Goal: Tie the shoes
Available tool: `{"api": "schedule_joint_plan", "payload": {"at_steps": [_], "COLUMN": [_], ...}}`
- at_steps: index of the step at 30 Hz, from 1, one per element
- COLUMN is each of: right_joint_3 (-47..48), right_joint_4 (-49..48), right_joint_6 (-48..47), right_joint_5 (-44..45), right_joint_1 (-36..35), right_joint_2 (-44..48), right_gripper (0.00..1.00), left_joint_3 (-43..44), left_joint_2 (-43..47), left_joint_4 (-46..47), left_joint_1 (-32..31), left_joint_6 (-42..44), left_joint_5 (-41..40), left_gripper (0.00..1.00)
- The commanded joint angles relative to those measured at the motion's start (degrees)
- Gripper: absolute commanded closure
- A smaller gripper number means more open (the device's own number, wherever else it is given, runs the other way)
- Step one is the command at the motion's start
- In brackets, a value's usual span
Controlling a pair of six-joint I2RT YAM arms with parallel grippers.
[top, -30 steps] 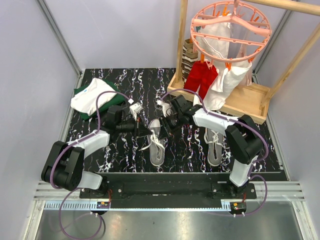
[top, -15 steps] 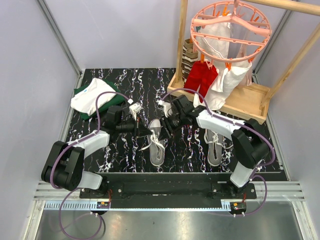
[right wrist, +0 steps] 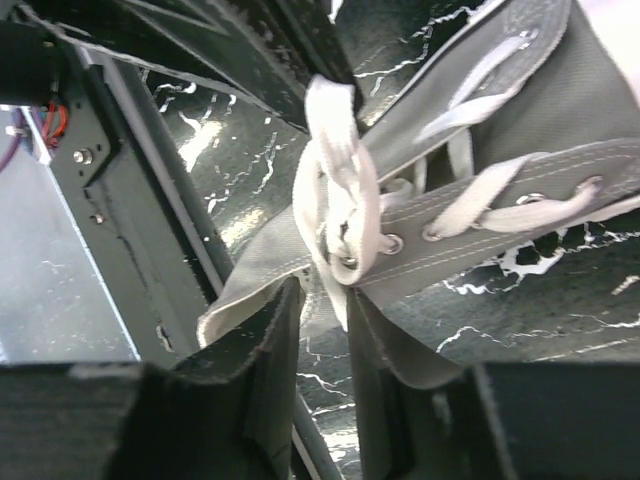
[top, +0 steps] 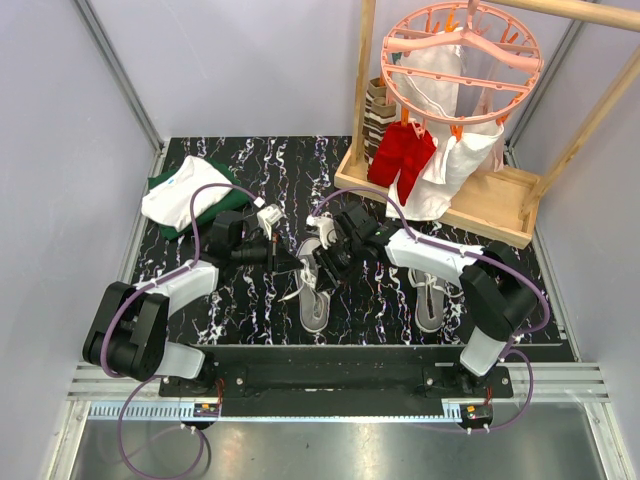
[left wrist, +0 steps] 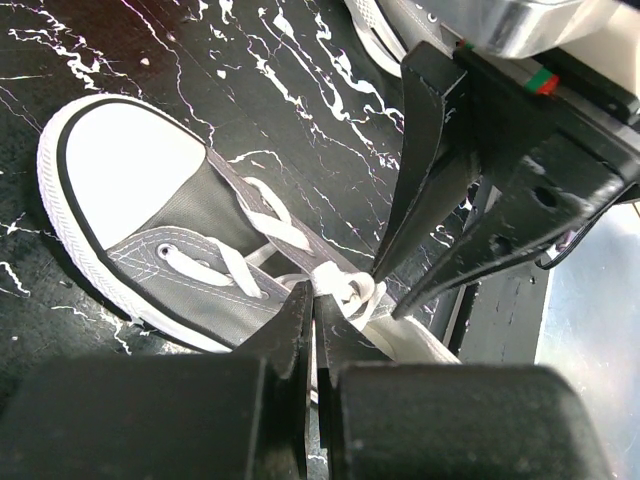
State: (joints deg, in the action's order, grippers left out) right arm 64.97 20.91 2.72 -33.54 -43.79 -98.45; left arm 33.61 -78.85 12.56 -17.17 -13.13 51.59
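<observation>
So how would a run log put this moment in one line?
step: tying shoe | left tool: shut on lace | right tool: part-open around knot

From above, the left hand (top: pixel 289 262) and right hand (top: pixel 322 264) cover the shoe's (top: pixel 314 302) middle; the left wrist view loses its heel behind that hand; whether the right hand pinches the lace (right wrist: pixel 335 185) is unclear.
</observation>
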Motion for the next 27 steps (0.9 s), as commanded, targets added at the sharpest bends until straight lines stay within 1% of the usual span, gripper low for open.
{"api": "schedule_joint_plan", "payload": {"at_steps": [1,3,4,5,8,11,12,16,20,27], "right_joint_3": [-0.5,-0.5,-0.5,-0.5,-0.2,0.1,0.1,0.1,-0.6,-1.5], "right_joint_4": [-0.5,-0.3,-0.3,-0.3,-0.1,0.2,0.3,1.1,1.8,1.8], "right_joint_6": [-1.6,-1.5,-1.5,-1.3,-1.5,-1.7,-1.7,-1.8,-0.4,2.7], "right_joint_5": [3.1,5.0,5.3,5.7,5.8,5.9,5.9,6.1,8.0,6.2], "right_joint_1": [-0.7,-0.8,-0.8,-0.8,-0.9,-1.5,-1.6,-1.6,-1.0,-0.7], "right_joint_2": [1.4,1.3,1.4,1.4,1.4,1.4,1.3,2.7,4.8,6.7], "right_gripper": [0.68,0.68,0.66,0.61,0.61,0.69,0.79,1.0,1.0,1.0], "left_joint_3": [0.2,0.1,0.0,0.0,0.0,-0.1,-0.1,-0.6,-2.0,-4.5], "left_joint_2": [-0.3,-0.4,-0.4,-0.4,-0.7,-0.7,-0.7,-0.1,1.1,1.8], "left_joint_4": [2.8,3.1,3.1,3.2,3.4,3.5,3.6,3.5,3.5,5.1], "left_joint_1": [0.5,0.4,0.4,0.4,0.5,0.4,0.5,0.7,1.5,2.1], "left_joint_6": [-0.6,-0.8,-0.9,-0.9,-1.0,-1.3,-1.6,-2.5,-3.9,-8.7], "left_joint_5": [1.1,1.1,1.1,1.1,1.1,1.1,1.1,1.0,0.1,-0.7], "left_gripper": [1.0,1.0,1.0,1.0,1.0,1.0,1.0,1.0,1.0,0.99]}}
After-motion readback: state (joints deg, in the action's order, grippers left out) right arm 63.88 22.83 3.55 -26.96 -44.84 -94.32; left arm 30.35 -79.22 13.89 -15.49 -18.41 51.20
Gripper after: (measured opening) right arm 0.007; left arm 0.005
